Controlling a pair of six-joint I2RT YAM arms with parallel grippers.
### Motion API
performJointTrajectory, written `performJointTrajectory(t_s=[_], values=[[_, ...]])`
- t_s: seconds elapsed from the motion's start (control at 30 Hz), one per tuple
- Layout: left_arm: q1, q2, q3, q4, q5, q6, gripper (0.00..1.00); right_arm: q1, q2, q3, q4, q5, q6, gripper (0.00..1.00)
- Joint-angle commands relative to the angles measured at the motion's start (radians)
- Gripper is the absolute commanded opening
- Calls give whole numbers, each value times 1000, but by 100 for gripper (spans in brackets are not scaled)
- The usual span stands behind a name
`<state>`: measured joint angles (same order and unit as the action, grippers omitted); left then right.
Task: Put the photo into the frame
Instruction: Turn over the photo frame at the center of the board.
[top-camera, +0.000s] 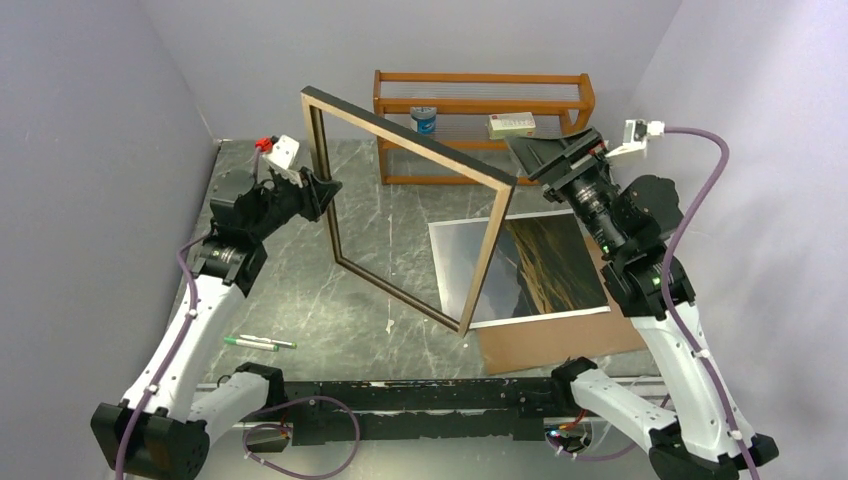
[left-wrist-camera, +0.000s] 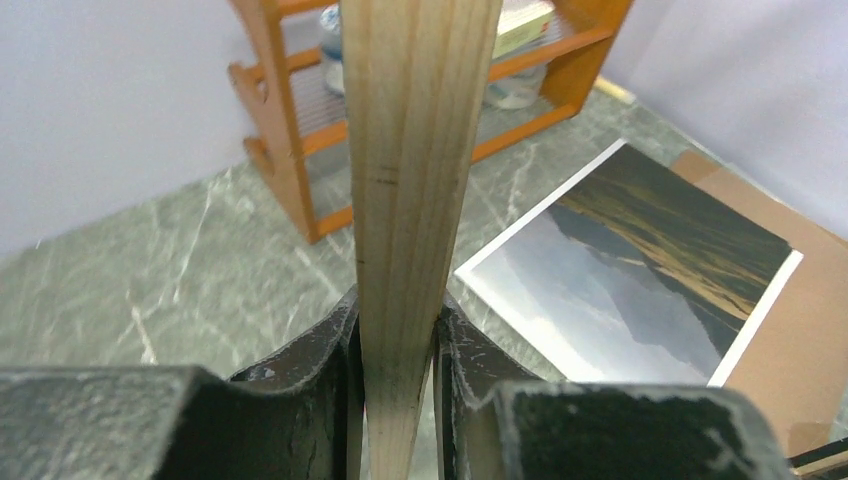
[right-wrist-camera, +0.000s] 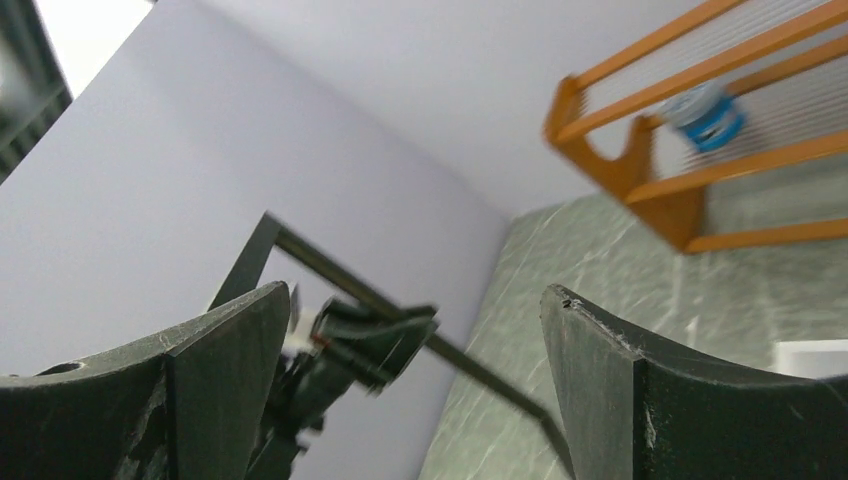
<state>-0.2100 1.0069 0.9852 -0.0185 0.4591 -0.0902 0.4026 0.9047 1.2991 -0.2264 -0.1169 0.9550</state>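
Note:
The frame (top-camera: 410, 136) is raised and tilted, its far right corner high and its near corner low over the photo's left edge. My left gripper (top-camera: 322, 190) is shut on its left bar; the left wrist view shows the light wood bar (left-wrist-camera: 415, 150) pinched between the fingers (left-wrist-camera: 340, 350). The photo (top-camera: 545, 262) lies face up on a brown cardboard sheet (top-camera: 560, 342) at the right, also in the left wrist view (left-wrist-camera: 640, 270). My right gripper (top-camera: 538, 158) is open and empty beside the frame's far right corner. In its wrist view the thin dark frame edge (right-wrist-camera: 480, 370) crosses between the fingers.
An orange-brown shelf rack (top-camera: 480, 108) stands at the back wall, holding a blue-white can (top-camera: 424, 120) and a small box (top-camera: 511, 124). A green-capped pen (top-camera: 258, 343) lies at the near left. Grey walls close in left, back and right.

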Motion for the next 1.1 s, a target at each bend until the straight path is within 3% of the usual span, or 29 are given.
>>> performJointTrajectory(t_s=[0.0,0.13,0.37,0.83,1.07], values=[[1,-57,18,-169,-185,-73,3,-2,-42,-30,-16,266,-74,99],[13,-63,37,-334,-303,-101,3,-2,-47,-53,-119,350,-54,96],[88,-45,-3,-453,-397,-124,3,-2,-12,-109,-182,324,-10,91],[237,121,-39,-582,-264,-119,2,-2,124,-209,-165,183,-30,87],[293,214,-4,-704,-219,-117,2,24,317,-253,-126,43,-264,87]])
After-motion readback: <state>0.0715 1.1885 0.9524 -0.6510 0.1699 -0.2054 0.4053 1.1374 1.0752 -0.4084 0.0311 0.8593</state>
